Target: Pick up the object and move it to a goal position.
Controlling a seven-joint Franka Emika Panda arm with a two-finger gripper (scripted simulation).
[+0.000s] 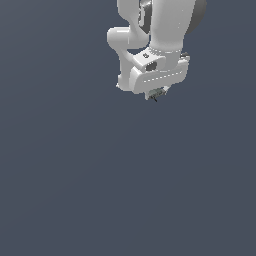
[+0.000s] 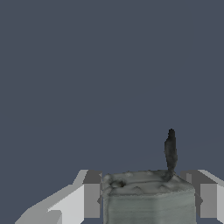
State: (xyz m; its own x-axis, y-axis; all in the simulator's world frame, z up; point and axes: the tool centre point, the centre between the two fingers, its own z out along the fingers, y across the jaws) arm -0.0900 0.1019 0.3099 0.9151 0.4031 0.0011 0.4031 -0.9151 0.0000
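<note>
The white arm reaches down from the top of the exterior view and ends in my gripper [image 1: 156, 93]. A tiny dark grey-green lump, the object [image 1: 158, 93], pokes out under the white hand, mostly hidden by it. In the wrist view the object [image 2: 148, 197] is a grey-green block with a thin dark spike rising from it, and it sits between the two grey fingers [image 2: 92, 194]. Both fingers press against its sides, so my gripper [image 2: 148, 199] is shut on the object. The object seems to hang clear of the plain surface below.
Only a plain dark blue-grey ground [image 1: 125, 190] shows around the arm in both views. No other objects, containers or edges are in view.
</note>
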